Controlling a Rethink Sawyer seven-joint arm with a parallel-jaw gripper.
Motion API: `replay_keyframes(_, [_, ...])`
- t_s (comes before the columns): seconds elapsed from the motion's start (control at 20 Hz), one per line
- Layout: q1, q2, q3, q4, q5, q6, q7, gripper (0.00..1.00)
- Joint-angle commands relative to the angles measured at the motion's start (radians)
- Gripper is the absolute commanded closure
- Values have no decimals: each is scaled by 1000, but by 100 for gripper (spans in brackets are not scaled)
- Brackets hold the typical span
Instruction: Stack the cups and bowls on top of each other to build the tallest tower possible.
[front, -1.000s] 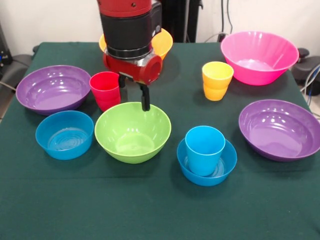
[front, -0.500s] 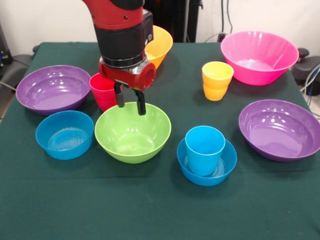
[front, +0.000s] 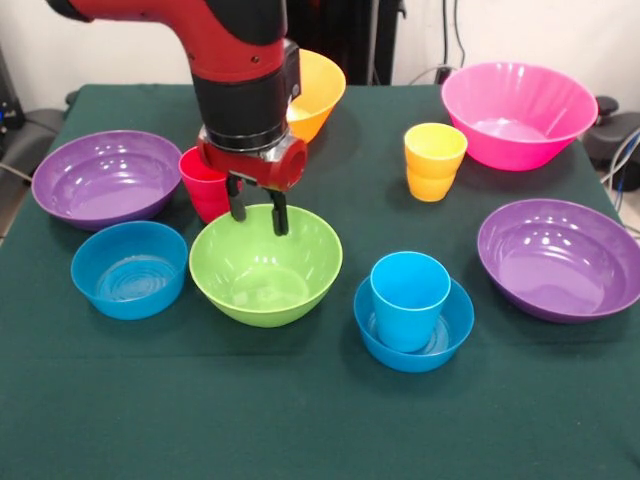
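My gripper (front: 257, 210) is open and hangs over the far rim of the lime green bowl (front: 265, 280), with one finger inside the bowl and one at the rim. The red cup (front: 203, 185) stands just left of the gripper. The blue cup (front: 408, 297) stands in a small blue bowl (front: 447, 335) to the right of the green bowl. The yellow-orange cup (front: 433, 160) stands alone further back. A second small blue bowl (front: 128, 270) sits at the left.
Purple bowls lie at the left (front: 105, 178) and right (front: 560, 258). The pink bowl (front: 518, 115) is at the back right. The orange-yellow bowl (front: 320, 88) is partly hidden behind the arm. The green cloth runs to the table's front edge.
The gripper has moved left and come down from above the bowl's far side to its rim. The bowls and cups have not moved.
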Motion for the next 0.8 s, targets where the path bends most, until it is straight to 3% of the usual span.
replay_keyframes(0.05, [-34,86,120,-66,-121,55,-285,0])
replay_keyframes(0.8, [-126,107,201,-122,-193,135,-351,0])
